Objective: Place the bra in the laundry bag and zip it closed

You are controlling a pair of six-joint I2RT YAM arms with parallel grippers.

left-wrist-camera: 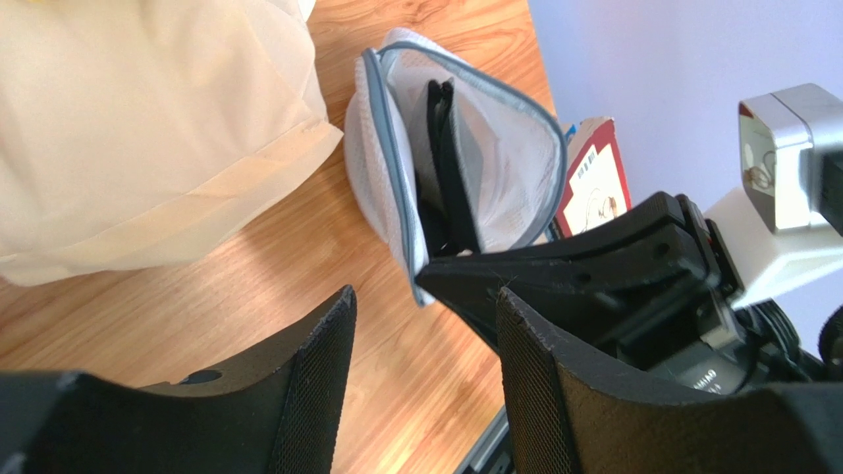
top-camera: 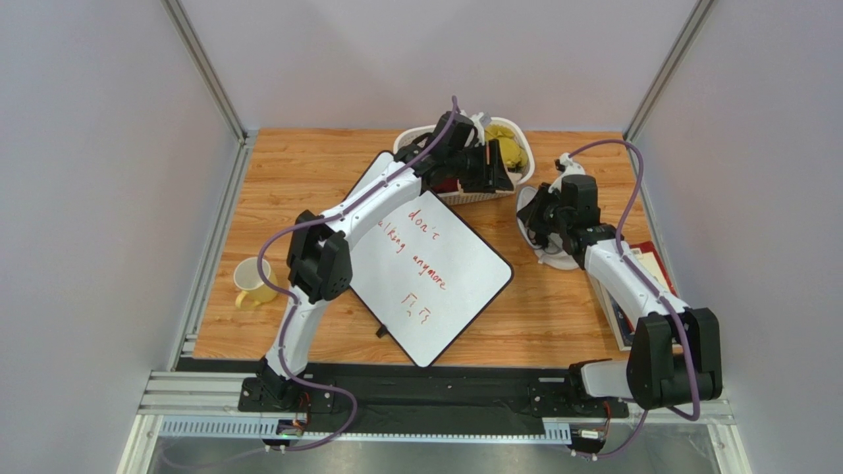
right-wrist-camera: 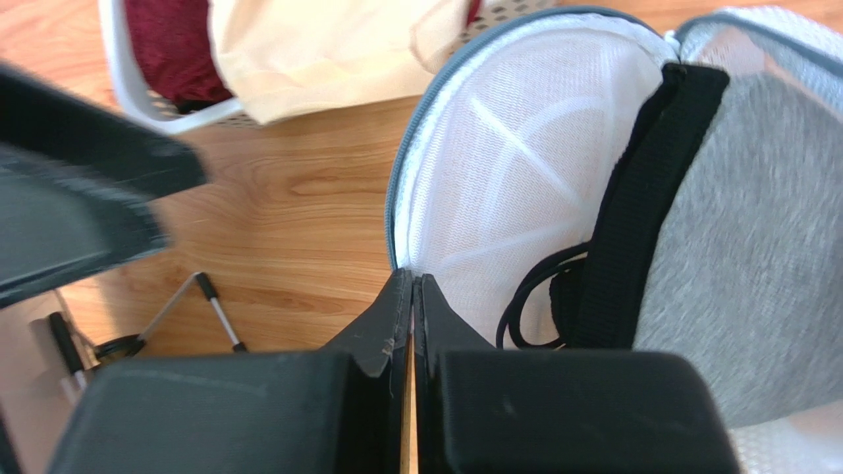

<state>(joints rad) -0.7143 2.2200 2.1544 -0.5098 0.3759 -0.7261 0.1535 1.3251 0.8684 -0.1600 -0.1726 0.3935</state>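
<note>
The laundry bag (right-wrist-camera: 495, 168) is a white mesh pouch with a grey zipper band. It stands open on the wooden table right of the basket, and shows in the top view (top-camera: 556, 259) and the left wrist view (left-wrist-camera: 515, 168). The bra (right-wrist-camera: 633, 197), dark with a grey cup and thin black straps, sits inside the bag and also shows in the left wrist view (left-wrist-camera: 450, 168). My right gripper (right-wrist-camera: 412, 278) is shut, its tips pinching the bag's rim at the near edge; in the top view it (top-camera: 536, 212) is over the bag. My left gripper (left-wrist-camera: 425, 296) is open and empty, hovering by the basket (top-camera: 500, 168), a short way from the bag.
A white slotted basket (top-camera: 516, 130) at the back holds a yellow garment (left-wrist-camera: 148, 128) and a dark red garment (right-wrist-camera: 173, 44). A whiteboard (top-camera: 425, 262) lies mid-table. A yellow mug (top-camera: 255, 281) stands at the left. Books (top-camera: 648, 272) lie at the right edge.
</note>
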